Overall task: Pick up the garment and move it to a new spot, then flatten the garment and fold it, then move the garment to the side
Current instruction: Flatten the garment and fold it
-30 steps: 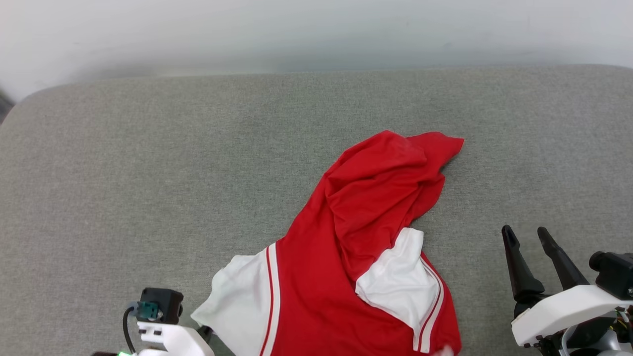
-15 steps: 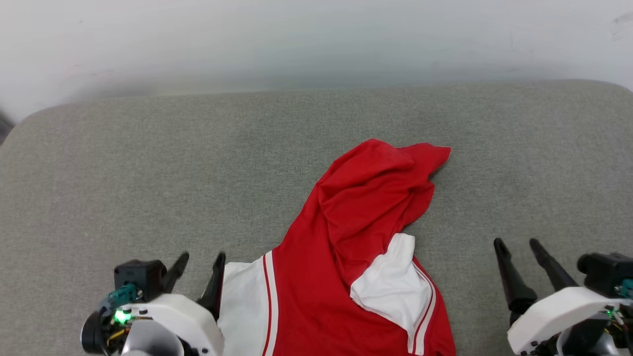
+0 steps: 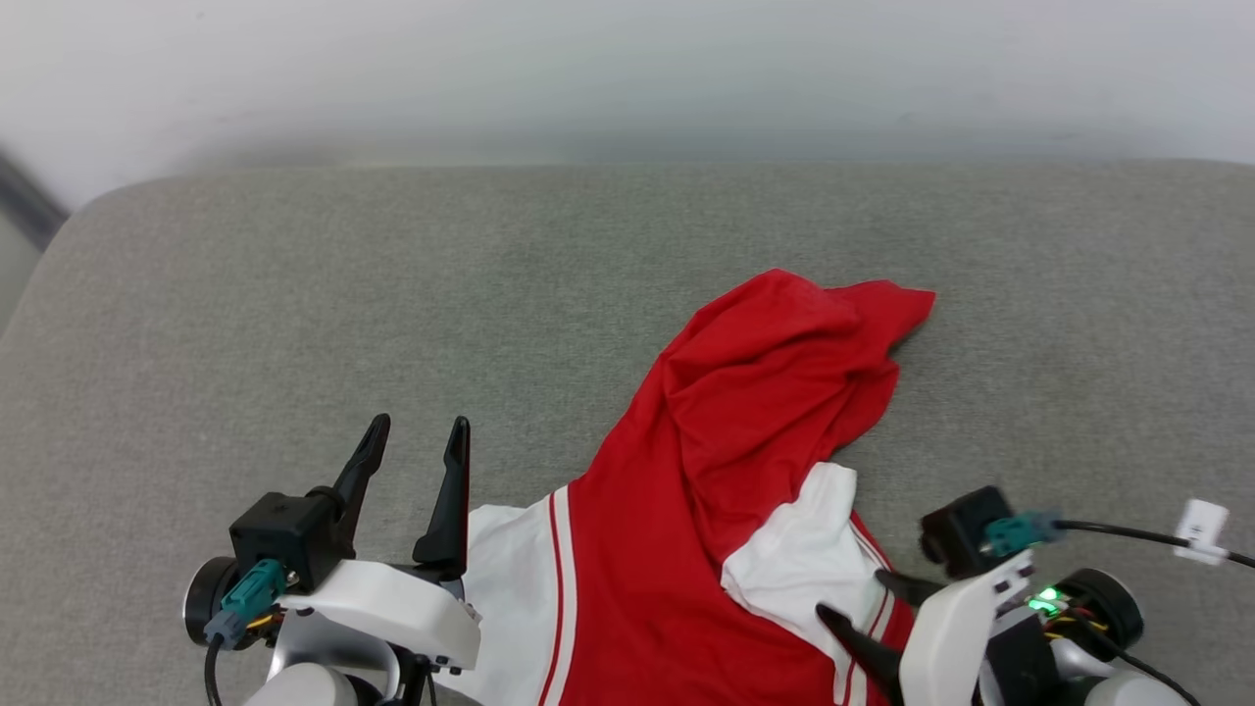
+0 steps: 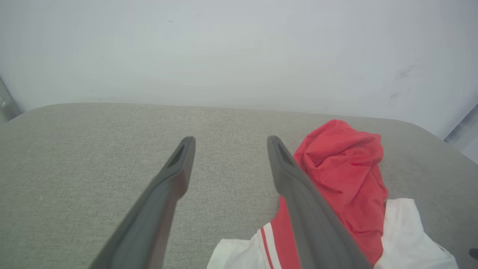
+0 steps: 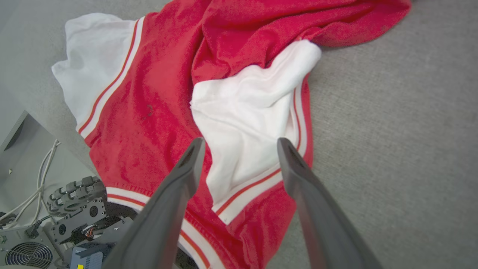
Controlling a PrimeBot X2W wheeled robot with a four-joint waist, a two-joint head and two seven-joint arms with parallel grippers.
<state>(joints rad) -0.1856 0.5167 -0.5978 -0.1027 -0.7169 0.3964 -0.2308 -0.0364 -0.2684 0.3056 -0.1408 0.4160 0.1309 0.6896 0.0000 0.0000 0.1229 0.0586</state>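
Just now both arms have come in toward the near edge of the grey fabric-covered desk [image 3: 392,275], where a second ago the left sat low at a white sleeve and the right sat wide of the cloth. The right end effector [image 3: 851,594] has swung from pointing up the desk to pointing inward at the garment [image 3: 686,490]. Its fingers stand apart and grip nothing, and in the right wrist view they straddle the folded-over white sleeve [image 5: 242,112] and its red-and-white stripe trim. The left end effector [image 3: 419,428], barely in sight before, has risen beside the other white sleeve [image 3: 505,559]. Its fingers are also apart and empty, and the inner one sits just next to the cloth. The garment itself looks unmoved; its small shift in the head view seems to be the camera's. It lies at the near middle of the desk, sleeves and striped trim nearest the robot. Its red body is bunched and folded over itself, trailing away to the far right. Beyond it is bare desk, then a pale wall [image 3: 588,69]. I judge the pick-up is only starting, with the right arm lined up to pinch the near sleeve edge, and nothing lifted, flattened or folded yet.
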